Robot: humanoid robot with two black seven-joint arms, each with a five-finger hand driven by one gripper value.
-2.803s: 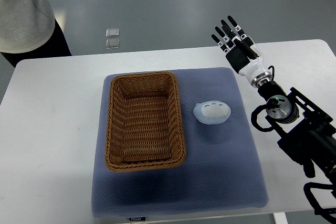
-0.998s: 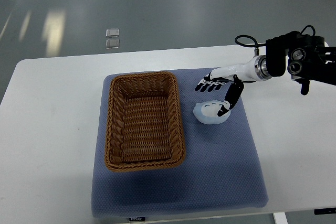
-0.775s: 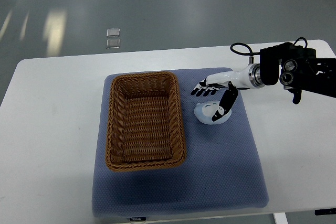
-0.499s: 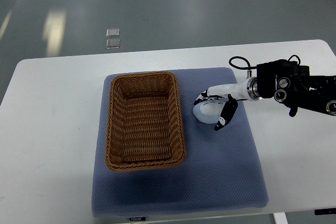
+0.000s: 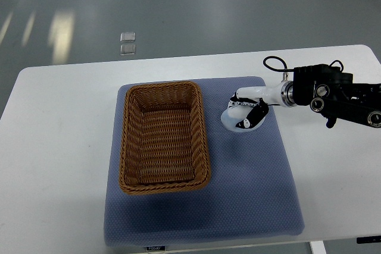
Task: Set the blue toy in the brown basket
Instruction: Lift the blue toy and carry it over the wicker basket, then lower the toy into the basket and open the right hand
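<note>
The pale blue toy [image 5: 231, 119] sits on the blue-grey mat [image 5: 250, 188], just right of the brown wicker basket [image 5: 164, 135]. My right hand [image 5: 245, 111] reaches in from the right edge and lies over the toy, its black-tipped fingers [image 5: 248, 122] curled around it. The toy looks slightly tilted toward the hand; I cannot tell if it is off the mat. The basket is empty. The left arm is out of view.
The mat lies on a white table [image 5: 59, 147]. My right forearm with its black wrist housing [image 5: 324, 87] and a cable loop stretches over the table's right side. Two small clear squares [image 5: 127, 42] lie on the grey floor beyond the table.
My right hand swung in from the far side, came down over the toy and closed its fingers on it. The person at the top left has left the view.
</note>
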